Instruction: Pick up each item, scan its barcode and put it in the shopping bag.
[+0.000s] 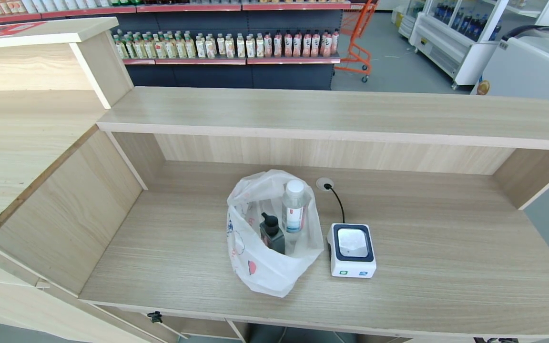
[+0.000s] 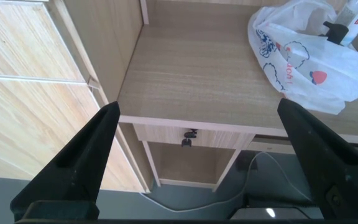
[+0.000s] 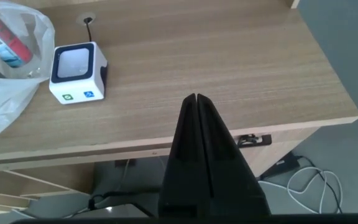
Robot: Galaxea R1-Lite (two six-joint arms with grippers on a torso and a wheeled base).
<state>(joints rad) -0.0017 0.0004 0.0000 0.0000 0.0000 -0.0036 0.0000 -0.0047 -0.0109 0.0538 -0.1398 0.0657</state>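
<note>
Inside shopping bag [image 1: 260,269] on tabletop [image 1: 446,257]: clear bottle [image 1: 294,207] and dark pump bottle [image 1: 271,233], both upright; scanner [image 1: 352,250] just beside. Off the near edge: left hand [image 2: 199,107] spread open, right hand [image 3: 195,102] clenched empty; left nearer the bag.

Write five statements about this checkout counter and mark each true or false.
1. The clear white-capped bottle stands inside the white plastic shopping bag. True.
2. The dark pump bottle lies on the wooden counter. False: it stands in the bag.
3. The white box-shaped scanner sits to the robot's right of the bag. True.
4. The left gripper is shut. False: it is open.
5. The right gripper holds an item. False: shut, empty.
</note>
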